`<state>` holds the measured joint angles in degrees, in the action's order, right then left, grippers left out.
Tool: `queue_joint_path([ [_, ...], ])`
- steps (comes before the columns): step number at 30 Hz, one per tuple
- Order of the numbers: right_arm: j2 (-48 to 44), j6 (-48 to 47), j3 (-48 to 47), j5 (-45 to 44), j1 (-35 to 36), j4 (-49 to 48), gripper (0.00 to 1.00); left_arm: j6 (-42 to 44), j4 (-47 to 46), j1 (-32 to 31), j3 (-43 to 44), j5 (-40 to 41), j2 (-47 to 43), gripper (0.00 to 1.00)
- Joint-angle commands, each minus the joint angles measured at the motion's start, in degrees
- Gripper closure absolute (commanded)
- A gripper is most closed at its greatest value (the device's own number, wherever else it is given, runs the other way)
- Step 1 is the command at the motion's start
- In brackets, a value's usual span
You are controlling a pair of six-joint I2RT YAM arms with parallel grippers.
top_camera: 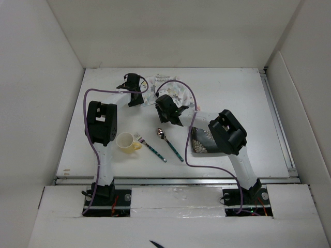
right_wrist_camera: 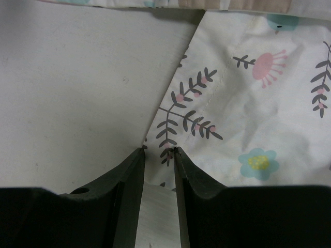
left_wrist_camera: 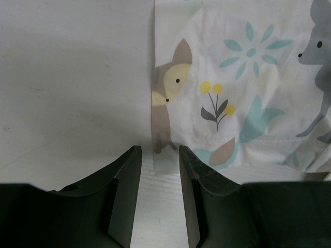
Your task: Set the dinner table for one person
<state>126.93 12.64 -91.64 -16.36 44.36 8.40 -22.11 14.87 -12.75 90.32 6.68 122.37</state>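
From above, the bench [top_camera: 243, 103] is a plain white top that fills the floor of a white-panelled enclosure and carries everything. The mat [top_camera: 168, 88] lies rumpled at its far middle, not yet spread flat. Nearer than the mat, and clear of it, are an upright cup [top_camera: 125, 141], a fork [top_camera: 150, 147], a spoon [top_camera: 169, 144] and a patterned dish [top_camera: 202, 140] half hidden under the right arm. None of them is on the mat, so I judge the task to be at an early stage: the mat needs smoothing first, then the dish, cutlery and cup need placing. The left end effector [top_camera: 135, 93] is at the mat's left edge. The right end effector [top_camera: 163, 103] is at its near edge.

In the left wrist view, the left end effector [left_wrist_camera: 160, 170] has its jaws spread, with a clear gap between them. A corner strip of the mat [left_wrist_camera: 243, 77] reaches into that gap but is not pinched. Bare bench [left_wrist_camera: 72, 77] lies left of the mat.

In the right wrist view, the right end effector [right_wrist_camera: 158, 165] also has its jaws apart, by a narrower gap. They straddle the slanting edge of the mat [right_wrist_camera: 258, 103], which is creased here. No grip on the cloth shows. Left of the mat, the bench [right_wrist_camera: 67, 77] is matte white with faint scuffs.
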Motion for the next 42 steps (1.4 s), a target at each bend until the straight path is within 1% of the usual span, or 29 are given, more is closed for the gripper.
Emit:
queue_joint_path([
  [1,-2.22,-0.08,2.68,-1.13,0.55,0.48,0.66,0.75,1.39,0.36,-1.29,1.67,-2.57,0.67],
  [2,-2.39,-0.08,2.86,-1.04,0.55,0.21,0.70,0.66,1.39,0.36,-0.77,1.67,-2.14,0.67],
  [5,-2.74,-0.08,3.57,-1.13,0.55,-0.49,0.76,0.49,2.70,0.36,1.08,0.44,-0.29,0.69],
  [6,-2.83,-0.08,3.83,-1.13,0.55,-0.75,0.78,0.49,2.70,0.36,1.00,0.27,-0.11,0.73],
  [8,-3.18,-0.08,4.53,-1.13,0.55,-1.72,0.80,0.84,2.44,0.36,-0.14,-0.35,-0.46,0.75],
  [11,-3.27,0.01,4.62,-1.04,0.55,-2.25,0.88,1.19,2.36,0.36,-2.42,-0.35,-1.69,0.80],
  [13,-3.45,-0.08,4.80,-0.69,0.55,-2.87,0.90,1.28,0.95,-1.30,-4.36,-0.87,-2.75,0.84],
  [14,-3.62,0.01,4.80,-0.52,0.55,-3.30,0.93,1.54,0.95,-1.92,-4.54,-0.09,-2.57,0.85],
  [16,-4.32,0.01,5.59,-0.51,0.55,-3.92,0.94,1.72,2.26,-3.15,-3.67,1.05,-1.00,0.91],
  [18,-5.98,-0.07,6.46,-0.43,0.03,-4.89,0.96,1.72,3.40,-3.15,-2.00,-0.96,0.32,1.00],
  [21,-8.80,-0.43,8.40,0.01,-0.50,-6.20,0.98,1.98,2.71,-3.15,-1.82,-1.14,-0.81,1.00],
  [23,-10.30,-0.69,9.98,0.62,-1.03,-7.52,1.00,2.42,2.70,-3.15,-1.21,0.95,-1.86,1.00],
  [25,-13.01,-1.13,11.03,1.59,-1.56,-7.88,1.00,2.60,2.44,-3.15,-0.85,2.63,-3.97,1.00],
  [26,-13.98,-1.39,12.17,1.77,-1.56,-9.70,1.00,2.42,2.18,-3.15,-0.85,3.42,-5.11,1.00],
  [28,-17.49,-2.10,13.14,2.30,-1.56,-10.34,1.00,1.29,0.78,-1.49,-1.03,2.64,-8.71,1.00],
  [29,-20.12,-2.53,14.19,2.56,-2.17,-10.34,1.00,0.67,-0.71,-0.96,-1.72,1.07,-11.94,1.00],
  [31,-21.54,-2.89,14.38,2.91,-2.78,-10.25,1.00,0.58,-1.69,-0.44,-1.73,1.23,-15.04,1.00],
  [32,-24.42,-3.06,14.81,3.00,-3.48,-10.25,1.00,0.66,-1.95,-0.43,-1.47,2.19,-16.44,1.00],
  [33,-27.15,-3.50,15.43,3.87,-4.01,-9.90,1.00,0.58,-2.04,-0.43,-0.60,2.46,-20.29,1.00],
  [34,-27.18,-3.50,15.43,3.88,-4.02,-9.38,1.00,0.58,-2.04,-0.43,-0.59,2.46,-20.32,1.00],
  [39,-37.18,-5.17,15.00,4.41,-9.19,-6.04,1.00,-1.00,-4.32,-0.43,2.31,3.61,-29.10,1.00],
  [42,-42.36,-6.14,13.85,2.92,-12.44,-3.40,1.00,-2.50,-5.91,1.23,4.15,2.38,-33.23,1.00],
])
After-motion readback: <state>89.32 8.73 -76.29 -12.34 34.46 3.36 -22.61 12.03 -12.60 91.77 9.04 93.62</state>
